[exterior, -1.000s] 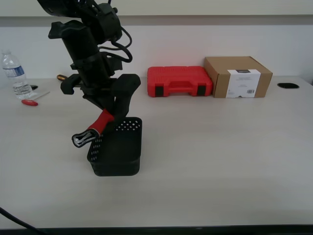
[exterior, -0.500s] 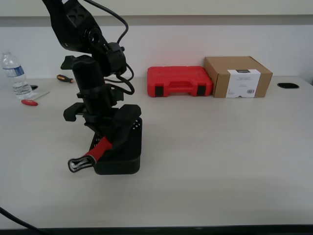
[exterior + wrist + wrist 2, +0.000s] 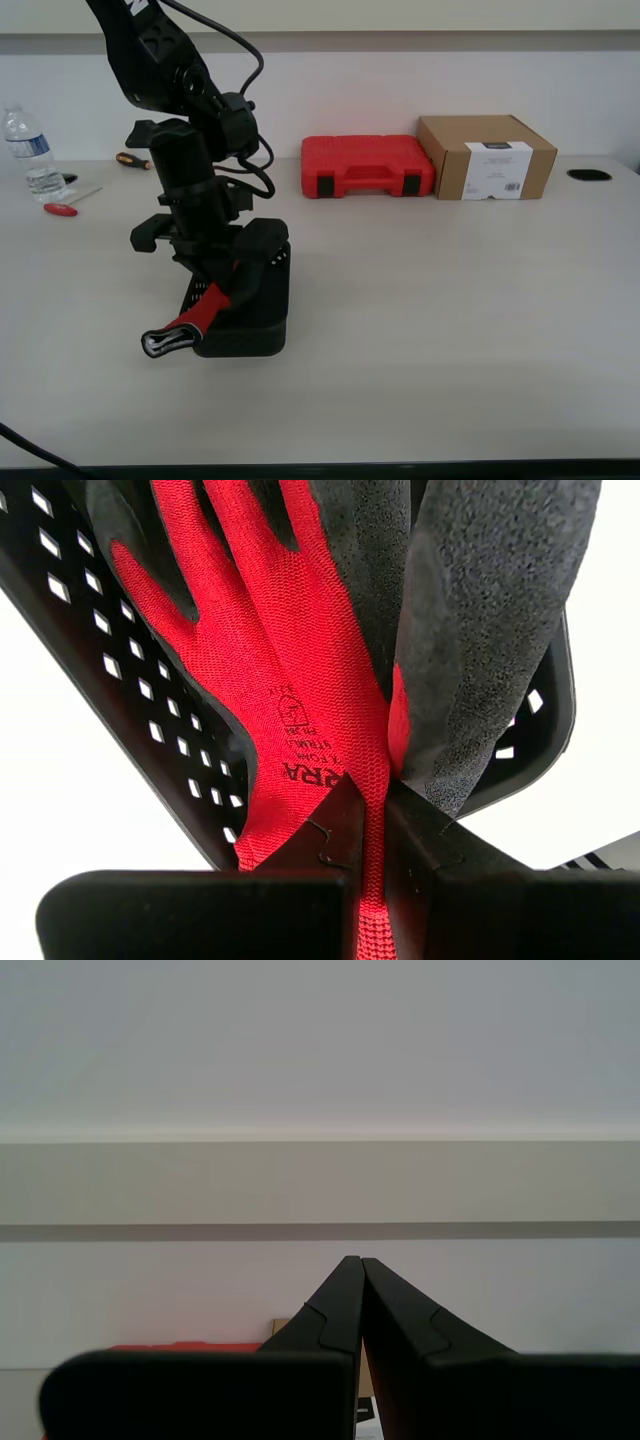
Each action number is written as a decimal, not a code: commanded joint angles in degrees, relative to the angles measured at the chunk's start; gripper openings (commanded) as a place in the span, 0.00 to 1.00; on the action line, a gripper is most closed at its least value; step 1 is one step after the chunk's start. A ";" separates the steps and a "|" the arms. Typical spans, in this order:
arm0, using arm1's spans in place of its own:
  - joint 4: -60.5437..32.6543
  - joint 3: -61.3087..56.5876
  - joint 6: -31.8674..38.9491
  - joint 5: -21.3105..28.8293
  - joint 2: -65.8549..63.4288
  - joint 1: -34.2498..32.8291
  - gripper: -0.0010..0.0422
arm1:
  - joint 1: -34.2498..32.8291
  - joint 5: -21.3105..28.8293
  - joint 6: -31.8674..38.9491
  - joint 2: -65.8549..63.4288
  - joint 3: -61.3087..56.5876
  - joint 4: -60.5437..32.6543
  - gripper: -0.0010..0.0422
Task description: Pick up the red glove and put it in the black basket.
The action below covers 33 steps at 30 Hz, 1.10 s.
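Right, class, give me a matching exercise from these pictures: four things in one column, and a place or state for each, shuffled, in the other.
Things:
1. red glove
2. black basket
3. red tool case
4. water bottle

Places or states:
A. beside the cardboard box
B. at the exterior view's far left
C. clamped in my first gripper
D. under my first gripper

Pairs: 1-C, 2-D, 3-A, 4-B

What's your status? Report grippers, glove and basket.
First gripper shut on red glove, fingers inside black basket, cuff hanging over the rim. Second gripper shut, empty, aimed at wall. Nothing in the way.
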 commanded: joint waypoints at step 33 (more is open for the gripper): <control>-0.07 0.07 0.15 0.00 0.00 0.00 0.02 | 29.83 -13.97 16.13 -16.94 32.63 -27.26 0.02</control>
